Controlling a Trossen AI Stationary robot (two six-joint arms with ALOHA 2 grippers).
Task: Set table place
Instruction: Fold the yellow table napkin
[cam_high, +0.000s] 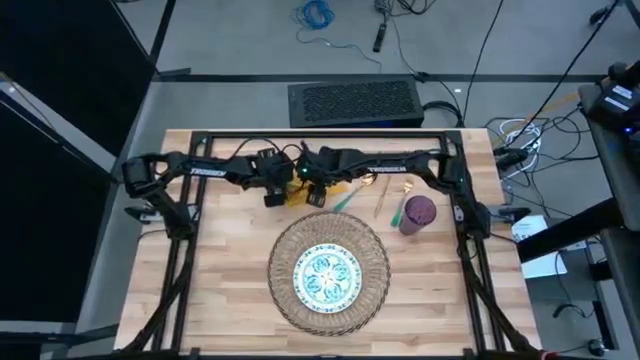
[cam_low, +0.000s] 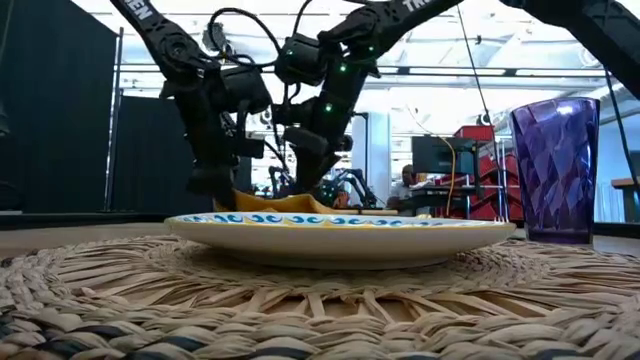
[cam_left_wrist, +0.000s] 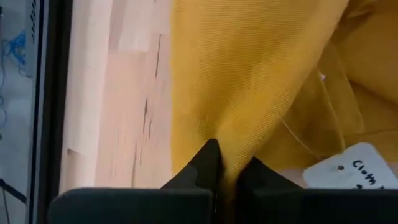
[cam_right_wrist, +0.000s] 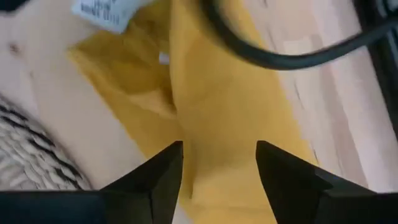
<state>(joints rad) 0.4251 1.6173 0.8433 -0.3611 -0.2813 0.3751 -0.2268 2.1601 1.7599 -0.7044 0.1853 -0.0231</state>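
One woven mat (cam_high: 329, 273), one patterned plate (cam_high: 326, 277), one purple cup (cam_high: 417, 213). One yellow napkin (cam_left_wrist: 249, 81). Two grippers (cam_high: 274, 196) (cam_high: 316, 195).

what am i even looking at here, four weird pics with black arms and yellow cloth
Two robot arms work at a wooden table. One picture looks straight down, one sits at table height, and two come from cameras on the wrists. On the table lie a straw mat with a patterned plate, a purple cup, gold cutlery and a yellow napkin. The left gripper is pinching the napkin; the right gripper hovers open over it.
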